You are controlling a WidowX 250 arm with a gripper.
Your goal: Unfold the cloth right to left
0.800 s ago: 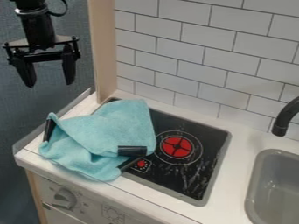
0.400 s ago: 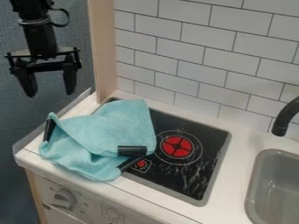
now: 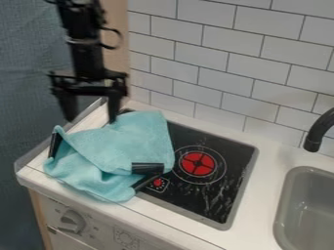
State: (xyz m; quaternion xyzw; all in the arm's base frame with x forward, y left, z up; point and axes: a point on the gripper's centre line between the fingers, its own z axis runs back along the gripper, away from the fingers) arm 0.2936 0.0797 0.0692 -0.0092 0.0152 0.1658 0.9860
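The rumpled turquoise cloth [image 3: 117,146] lay left of centre across desk [image 3: 259,195] and stovetop [image 3: 225,193], black-tabbed flap toward lower right, long axis unclear, while the gripper [image 3: 91,120] hung downward at upper left, jaws wide.

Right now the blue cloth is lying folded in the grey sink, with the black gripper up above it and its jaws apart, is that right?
Not quite: the camera view shows the blue cloth lying folded on the left of the black stovetop and the counter beside it, not in the sink. The black gripper is indeed up above it, jaws apart.
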